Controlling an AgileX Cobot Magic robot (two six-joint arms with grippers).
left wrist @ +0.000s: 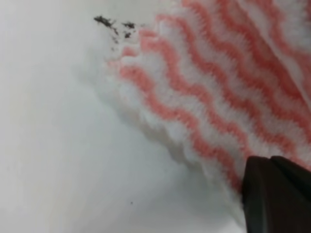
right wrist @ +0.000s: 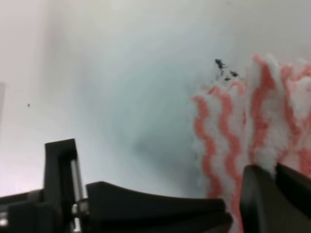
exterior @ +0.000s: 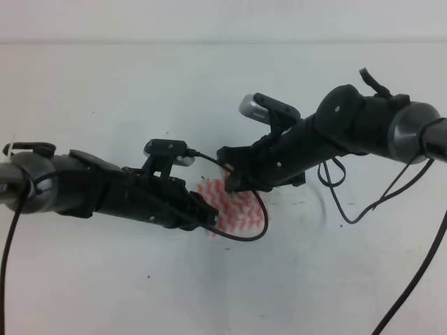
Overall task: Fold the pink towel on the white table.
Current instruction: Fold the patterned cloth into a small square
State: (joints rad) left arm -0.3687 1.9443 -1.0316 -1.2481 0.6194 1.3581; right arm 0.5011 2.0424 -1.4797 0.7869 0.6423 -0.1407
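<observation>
The pink towel point(exterior: 237, 206) lies bunched small at the middle of the white table point(exterior: 105, 91), white with pink-red wavy stripes. My left gripper point(exterior: 209, 218) is at its lower-left edge and my right gripper point(exterior: 229, 174) at its upper-left edge. In the left wrist view the towel point(left wrist: 218, 87) has its edge lifted off the table and runs into my shut left gripper point(left wrist: 272, 162). In the right wrist view a raised ridge of towel point(right wrist: 218, 126) is pinched in my shut right gripper point(right wrist: 277, 170).
A black cable loop point(exterior: 260, 223) hangs over the towel's right side. More cables point(exterior: 363, 209) dangle under the right arm. Dark specks point(left wrist: 114, 24) mark the table by the towel's corner. A dark machine part point(right wrist: 146, 208) fills the right wrist view's lower left.
</observation>
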